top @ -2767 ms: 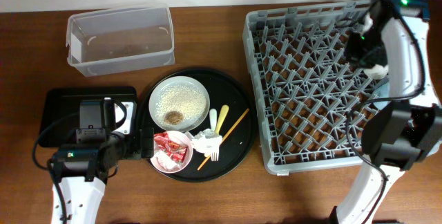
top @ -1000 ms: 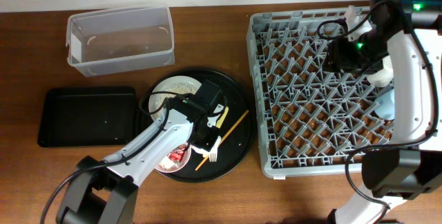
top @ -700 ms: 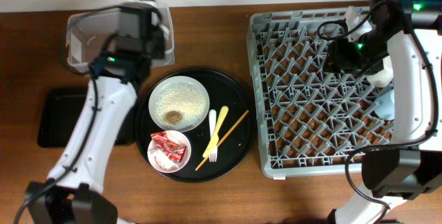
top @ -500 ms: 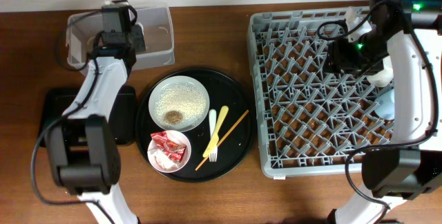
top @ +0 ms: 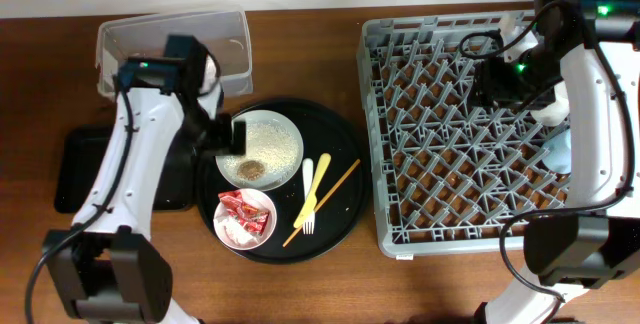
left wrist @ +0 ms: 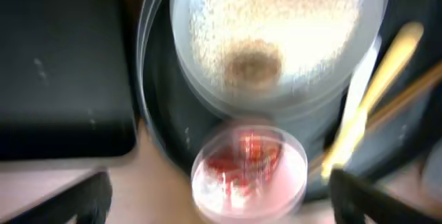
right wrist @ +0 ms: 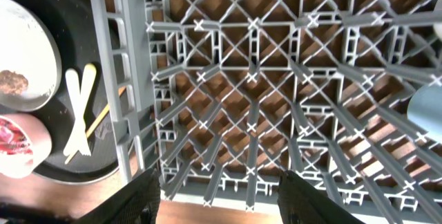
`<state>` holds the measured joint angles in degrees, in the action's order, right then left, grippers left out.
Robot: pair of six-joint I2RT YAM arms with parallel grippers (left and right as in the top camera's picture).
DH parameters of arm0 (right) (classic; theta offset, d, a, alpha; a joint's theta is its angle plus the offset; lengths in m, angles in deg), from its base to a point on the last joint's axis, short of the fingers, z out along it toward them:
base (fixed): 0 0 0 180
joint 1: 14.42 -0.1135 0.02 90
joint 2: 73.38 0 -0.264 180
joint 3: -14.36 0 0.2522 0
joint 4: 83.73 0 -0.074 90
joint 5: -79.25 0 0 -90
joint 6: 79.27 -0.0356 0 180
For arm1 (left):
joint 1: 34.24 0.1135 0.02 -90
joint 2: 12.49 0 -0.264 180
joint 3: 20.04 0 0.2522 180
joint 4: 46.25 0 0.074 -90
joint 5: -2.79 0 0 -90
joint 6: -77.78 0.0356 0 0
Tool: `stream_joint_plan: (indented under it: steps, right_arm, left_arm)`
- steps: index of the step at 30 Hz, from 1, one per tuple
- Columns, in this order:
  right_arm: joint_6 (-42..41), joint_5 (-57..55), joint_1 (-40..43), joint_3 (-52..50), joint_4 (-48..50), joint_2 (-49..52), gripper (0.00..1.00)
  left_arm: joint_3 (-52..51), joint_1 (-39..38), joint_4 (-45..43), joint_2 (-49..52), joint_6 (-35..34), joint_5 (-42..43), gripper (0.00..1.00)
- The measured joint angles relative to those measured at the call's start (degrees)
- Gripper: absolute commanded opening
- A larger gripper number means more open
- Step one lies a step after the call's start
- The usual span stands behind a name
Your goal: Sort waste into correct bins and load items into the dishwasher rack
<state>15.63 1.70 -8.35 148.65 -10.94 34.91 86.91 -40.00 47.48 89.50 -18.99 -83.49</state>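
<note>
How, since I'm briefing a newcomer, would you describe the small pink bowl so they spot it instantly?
Find the large round black tray left of the big grey plastic rack. On the tray's near-left edge, just in front of the white round plate of rice grains, sits the small pink bowl. It alone is pink and holds shiny red-and-white wrappers.

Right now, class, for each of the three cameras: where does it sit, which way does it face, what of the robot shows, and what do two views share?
Overhead: fixed above the table, looking straight down on the dishwasher rack and round black tray; the left arm and right arm show.
Left wrist: on the left arm, facing down at the white plate and pink bowl; its fingers sit in the bottom corners.
Right wrist: over the rack, facing down through its lattice; its fingers sit at the bottom edge.
Shared: both wrist views catch the plate and bowl.
</note>
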Motion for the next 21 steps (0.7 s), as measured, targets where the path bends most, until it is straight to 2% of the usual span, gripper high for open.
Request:
stream_joint_plan:
  steps: [1, 2, 5, 8, 11, 12, 13, 14, 15, 16, 21]
  right_arm:
    - [0.02, 0.00, 0.00, 0.00, -0.22, 0.00, 0.59]
    - [0.00, -0.02, 0.00, 0.00, -0.26, 0.00, 0.59]
    - [0.00, -0.02, 0.00, 0.00, -0.48, 0.00, 0.59]
    - [-0.02, -0.02, 0.00, 0.00, -0.61, 0.00, 0.59]
    - [-0.02, 0.00, 0.00, 0.00, -0.66, 0.00, 0.59]
    - [-0.02, -0.02, 0.00, 0.00, -0.63, 0.00, 0.59]
    - [-0.02, -0.02, 0.00, 0.00, -0.63, 0.00, 0.59]
    - [0.00, 0.00, 0.00, 0.00, -0.66, 0.00, 0.59]
    - [-0.02, -0.02, 0.00, 0.00, -0.63, 0.00, 0.59]
    - [0.02, 0.00, 0.00, 0.00, -0.66, 0.00, 0.59]
    - [-0.02, 0.00, 0.00, 0.00, -0.63, 0.00, 0.59]
  left_arm:
    - [-2.51, -1.38, 4.11, -0.09, -0.39, 0.48, 0.99]
    - [-3.96, -2.29, 3.67, -0.13, -0.44, 0.96, 0.99]
    - [-14.16, -4.74, -2.23, -3.56, -0.81, 2.78, 0.99]
    - [-23.96, -4.79, -11.98, -7.61, -1.05, 3.15, 0.99]
    - [-27.06, -4.79, -16.24, -7.72, -1.07, 0.55, 0.98]
    - [-27.91, -4.79, -17.88, -7.72, -1.07, 0.04, 0.94]
    - [-29.77, -4.79, -20.81, -7.72, -1.07, -0.48, 0.73]
    - [-30.86, -4.79, -22.86, -7.78, -1.20, -0.70, 0.72]
    - [-31.34, -4.79, -24.72, -7.76, -1.42, -0.76, 0.59]
    - [-31.39, -4.79, -25.18, -7.76, -1.44, -0.79, 0.52]
    - [-31.39, -4.79, -25.42, -7.76, -1.73, -0.98, 0.23]
